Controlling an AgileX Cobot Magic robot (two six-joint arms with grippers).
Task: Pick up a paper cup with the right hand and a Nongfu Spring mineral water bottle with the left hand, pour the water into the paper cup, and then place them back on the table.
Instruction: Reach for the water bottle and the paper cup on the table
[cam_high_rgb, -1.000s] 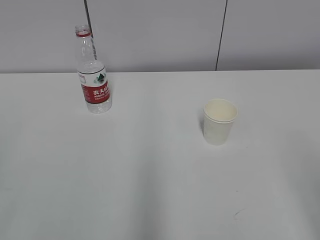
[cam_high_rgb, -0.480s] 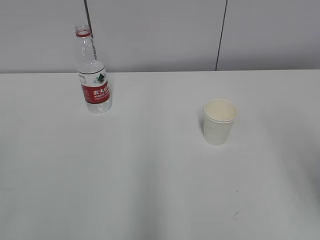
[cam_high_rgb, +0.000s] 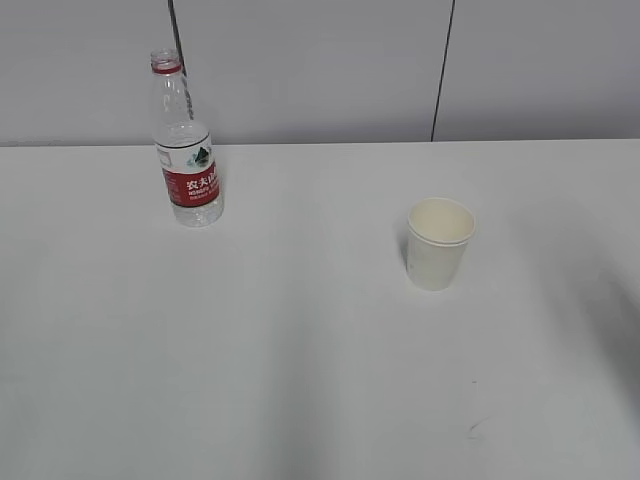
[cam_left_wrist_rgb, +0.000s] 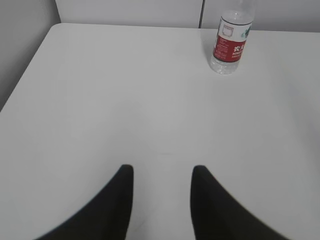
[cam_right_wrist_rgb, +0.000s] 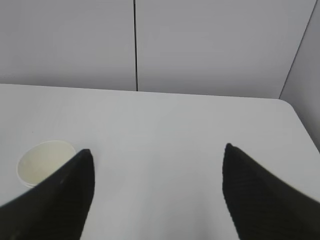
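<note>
The Nongfu Spring bottle (cam_high_rgb: 186, 150) stands upright at the back left of the white table (cam_high_rgb: 300, 340), uncapped, with a red neck ring. It also shows far ahead and to the right in the left wrist view (cam_left_wrist_rgb: 231, 40). The paper cup (cam_high_rgb: 438, 243) stands upright right of centre, empty as far as I can see. In the right wrist view the cup (cam_right_wrist_rgb: 42, 161) sits at the lower left, partly behind the left finger. My left gripper (cam_left_wrist_rgb: 161, 172) is open and empty over bare table. My right gripper (cam_right_wrist_rgb: 157, 152) is wide open and empty, to the right of the cup. Neither arm shows in the exterior view.
A grey panelled wall (cam_high_rgb: 400, 60) with dark vertical seams runs behind the table. The table's left edge (cam_left_wrist_rgb: 27, 65) and rounded right corner (cam_right_wrist_rgb: 292, 107) show in the wrist views. A small scuff mark (cam_high_rgb: 475, 428) lies near the front.
A faint shadow has grown over the table's right side in the exterior view. The bottle and cup have not moved.
</note>
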